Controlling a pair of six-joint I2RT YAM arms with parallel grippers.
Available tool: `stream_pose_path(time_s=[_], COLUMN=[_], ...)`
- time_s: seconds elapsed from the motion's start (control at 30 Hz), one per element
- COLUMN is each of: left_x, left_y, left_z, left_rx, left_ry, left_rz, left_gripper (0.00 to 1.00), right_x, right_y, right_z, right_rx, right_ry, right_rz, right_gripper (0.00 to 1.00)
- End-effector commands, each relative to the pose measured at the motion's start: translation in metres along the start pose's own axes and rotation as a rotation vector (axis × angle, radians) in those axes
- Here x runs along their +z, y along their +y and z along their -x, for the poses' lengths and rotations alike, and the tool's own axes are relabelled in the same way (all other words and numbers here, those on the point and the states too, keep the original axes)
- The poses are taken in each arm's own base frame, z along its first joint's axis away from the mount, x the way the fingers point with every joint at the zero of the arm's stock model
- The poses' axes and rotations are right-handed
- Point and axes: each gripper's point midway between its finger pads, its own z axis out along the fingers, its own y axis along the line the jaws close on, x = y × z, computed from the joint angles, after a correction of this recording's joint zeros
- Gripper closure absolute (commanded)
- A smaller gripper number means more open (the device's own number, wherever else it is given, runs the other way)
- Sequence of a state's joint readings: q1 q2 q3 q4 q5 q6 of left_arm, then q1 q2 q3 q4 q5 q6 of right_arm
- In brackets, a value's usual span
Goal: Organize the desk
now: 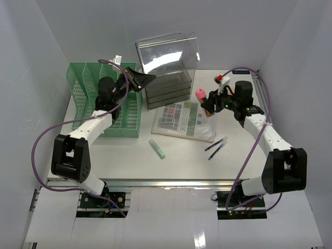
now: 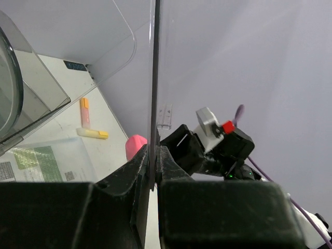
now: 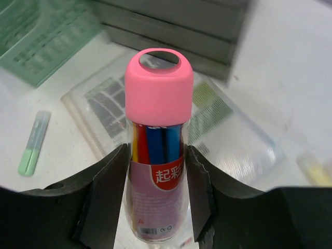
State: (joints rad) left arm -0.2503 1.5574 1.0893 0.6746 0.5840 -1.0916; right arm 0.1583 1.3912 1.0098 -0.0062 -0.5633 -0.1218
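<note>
We see right gripper (image 3: 155, 171) clamped on clear marker tube (image 3: 158, 140) — pink cap (image 3: 158, 88) on, coloured pens upright inside — held right of grey drawer box (image 1: 167, 89). We note left gripper (image 2: 154, 155) pinching edge of clear plastic sheet (image 1: 171, 49) above box. Drawer contents: we cannot tell. Green mesh file rack (image 1: 85, 88) left of box. Sleeved booklet (image 1: 181, 120) in front of box, flat on desk (image 1: 181, 166) — white top under all.

Bright even light, soft shadows, blurred backgrounds
</note>
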Motion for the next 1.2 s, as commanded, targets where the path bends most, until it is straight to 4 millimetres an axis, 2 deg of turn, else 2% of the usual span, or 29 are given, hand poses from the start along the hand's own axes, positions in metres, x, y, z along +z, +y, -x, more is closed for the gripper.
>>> stream_pose_path(time_s=[0.0,0.07,0.17,0.27,0.37,0.57,0.77,0.93,1.0,1.1,1.17], left_x=[-0.007,-0.006,-0.005,-0.005,-0.004,-0.002,0.000,0.001,0.001,0.001,0.000], left_y=[-0.056,-0.058,-0.059,-0.060,-0.062,-0.072,-0.079,-0.079,-0.080,-0.080,-0.080], left_z=[0.033,0.035,0.036,0.037,0.039,0.047,0.055,0.056,0.056,0.055,0.055], left_rx=[0.069,0.065,0.056,0.045,0.034,0.018,0.008,0.004,0.004,0.006,0.008], left_ry=[-0.084,-0.086,-0.089,-0.093,-0.100,-0.118,-0.141,-0.140,-0.140,-0.136,-0.132], left_rz=[-0.112,-0.112,-0.111,-0.117,-0.120,-0.140,-0.153,-0.153,-0.153,-0.154,-0.154], left_gripper=[0.83,0.83,0.83,0.83,0.83,0.83,0.84,0.84,0.84,0.84,0.84], right_x=[0.025,0.039,0.058,0.080,0.098,0.109,0.129,0.143,0.155,0.171,0.178], right_y=[0.081,0.095,0.109,0.107,0.098,0.085,0.075,0.076,0.071,0.067,0.066], right_z=[0.049,0.059,0.073,0.096,0.102,0.132,0.141,0.164,0.160,0.166,0.168], right_rx=[-0.611,-0.829,-1.003,-1.131,-1.252,-1.487,-1.601,-1.662,-1.677,-1.688,-1.695], right_ry=[-0.057,-0.074,-0.091,-0.120,-0.133,-0.226,-0.281,-0.345,-0.331,-0.336,-0.334], right_rz=[0.255,0.232,0.158,0.049,-0.060,-0.312,-0.452,-0.544,-0.553,-0.566,-0.562], right_gripper=[0.92,0.92,0.92,0.92,0.92,0.92,0.92,0.92,0.92,0.92,0.87])
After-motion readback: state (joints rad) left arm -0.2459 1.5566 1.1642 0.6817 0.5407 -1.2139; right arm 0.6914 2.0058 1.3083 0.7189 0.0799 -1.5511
